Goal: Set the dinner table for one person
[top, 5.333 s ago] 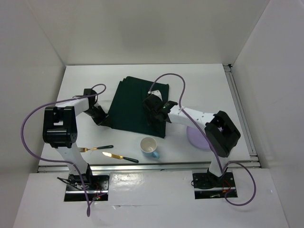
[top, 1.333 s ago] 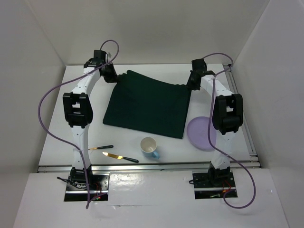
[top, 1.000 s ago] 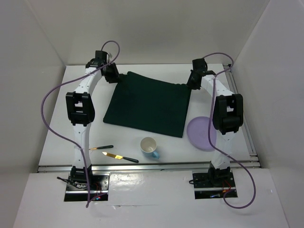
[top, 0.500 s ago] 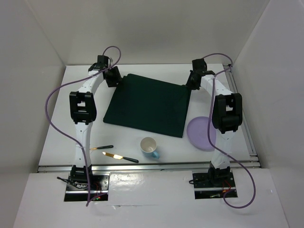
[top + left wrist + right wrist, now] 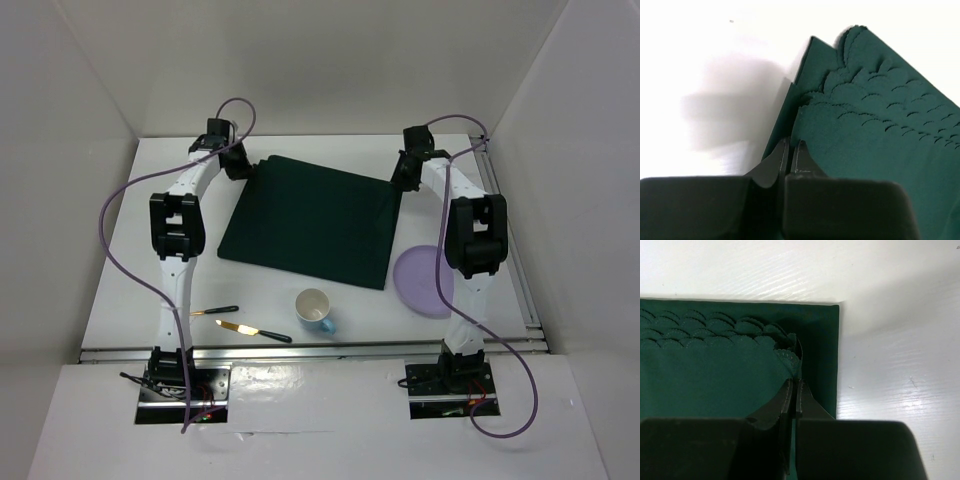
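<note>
Left wrist: left gripper [image 5: 790, 146] closed, seemingly on green mat [image 5: 880, 150] edge; right gripper [image 5: 792, 383] pinches fold.

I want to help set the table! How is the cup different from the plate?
The cup is white inside, blue outside; the plate is pale purple. The cup stands tall and hollow; the plate lies flat and wide. The cup shows fully; the right arm hides part of the plate. Both rest on the white table, off the green mat.

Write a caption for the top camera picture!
Left claw and right claw pinch far corners of the green mat.
</note>
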`<state>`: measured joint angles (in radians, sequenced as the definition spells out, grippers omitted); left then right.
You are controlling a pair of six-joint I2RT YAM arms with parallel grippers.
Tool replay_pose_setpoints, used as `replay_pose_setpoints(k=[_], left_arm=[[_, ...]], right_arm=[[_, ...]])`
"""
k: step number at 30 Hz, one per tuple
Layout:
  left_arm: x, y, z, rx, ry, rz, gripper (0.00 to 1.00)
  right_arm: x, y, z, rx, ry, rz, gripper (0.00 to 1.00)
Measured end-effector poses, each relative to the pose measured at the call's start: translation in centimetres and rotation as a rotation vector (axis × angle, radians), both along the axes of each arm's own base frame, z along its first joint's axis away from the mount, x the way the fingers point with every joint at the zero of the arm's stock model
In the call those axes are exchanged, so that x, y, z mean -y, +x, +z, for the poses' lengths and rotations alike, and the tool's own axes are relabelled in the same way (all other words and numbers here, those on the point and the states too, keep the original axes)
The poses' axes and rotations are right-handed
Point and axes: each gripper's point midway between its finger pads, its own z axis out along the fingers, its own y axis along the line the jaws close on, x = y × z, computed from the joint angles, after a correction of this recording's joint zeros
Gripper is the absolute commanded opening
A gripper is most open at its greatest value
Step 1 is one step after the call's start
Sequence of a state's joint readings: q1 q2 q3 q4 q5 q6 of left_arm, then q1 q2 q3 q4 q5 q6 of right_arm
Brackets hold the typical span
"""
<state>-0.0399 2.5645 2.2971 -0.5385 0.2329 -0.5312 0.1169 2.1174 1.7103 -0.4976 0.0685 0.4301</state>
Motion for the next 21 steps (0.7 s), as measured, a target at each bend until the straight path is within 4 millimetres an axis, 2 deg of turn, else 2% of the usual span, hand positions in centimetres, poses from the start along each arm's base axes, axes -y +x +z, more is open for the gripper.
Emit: replay_pose_setpoints(k=[4,7,11,16,21], left_arm=[[0.0,0.2,0.1,0.016,-0.001,0.001,0.00],[0.0,-0.4,0.4,0.013,0.000,0.000,0.00],[0.0,-0.4,3.6,0.064,-0.002,-0.001,0.00],[0.8,0.5,7.7,0.161,-0.031,-0.025,0.00],[1.9,1.9,9.0,0.210,-0.082,-0.035,0.00]], right_arm=[[0.4,0.1,0.0,0.003,-0.013,-0.015,0.00],[0.9,0.1,-0.1,0.013,-0.021,-0.038,0.00],[2.0,-0.2,0.1,0.022,-0.021,-0.073,0.00],[3.2,0.2,1.2,0.056,-0.018,-0.103,0.00],[3.9,0.9,1.6,0.086,-0.016,-0.131,0.00]])
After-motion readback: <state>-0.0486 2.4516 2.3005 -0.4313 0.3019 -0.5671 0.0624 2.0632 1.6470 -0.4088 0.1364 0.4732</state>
